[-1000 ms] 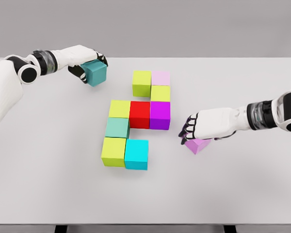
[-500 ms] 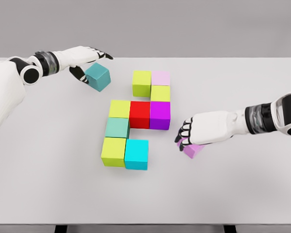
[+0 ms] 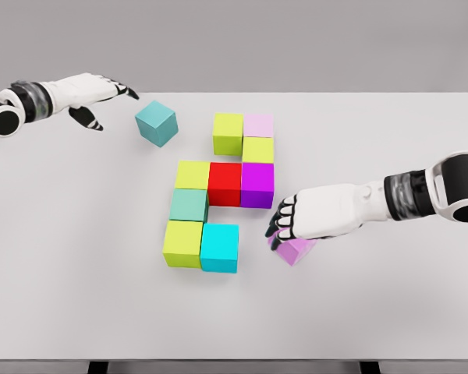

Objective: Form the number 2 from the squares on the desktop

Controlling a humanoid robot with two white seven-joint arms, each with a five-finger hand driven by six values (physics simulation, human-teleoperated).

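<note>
**A:** What sits nearest on the bench (image 3: 390, 312)?

**B:** At the front of a cluster of coloured squares, a yellow-green square (image 3: 182, 244) and a cyan square (image 3: 220, 248) sit side by side, touching. They form the start of the numeral's bottom row. Just to their right, with a gap between, the right hand (image 3: 296, 222) rests on a pink square (image 3: 294, 251), fingers curled down over its top.

**B:** By my reading, the step in hand is filling that bottom row. The pink square needs to slide left until it sits flush beside the cyan one.

**A:** And farther back?

**B:** A green square (image 3: 189, 205) stands above the yellow-green one. Behind it runs a row of yellow-green, red (image 3: 225, 184) and purple (image 3: 257, 185) squares. Then another yellow-green one, and a top row of yellow-green and pale pink (image 3: 259, 125). Left of that row a teal square (image 3: 157, 123) lies loose and turned askew. The left hand (image 3: 86, 92) hovers apart from it, fingers spread, holding nothing.

**A:** Anything hard to see?

**B:** The right hand covers most of the pink square, so I cannot tell if it is gripped or only pressed.
</note>
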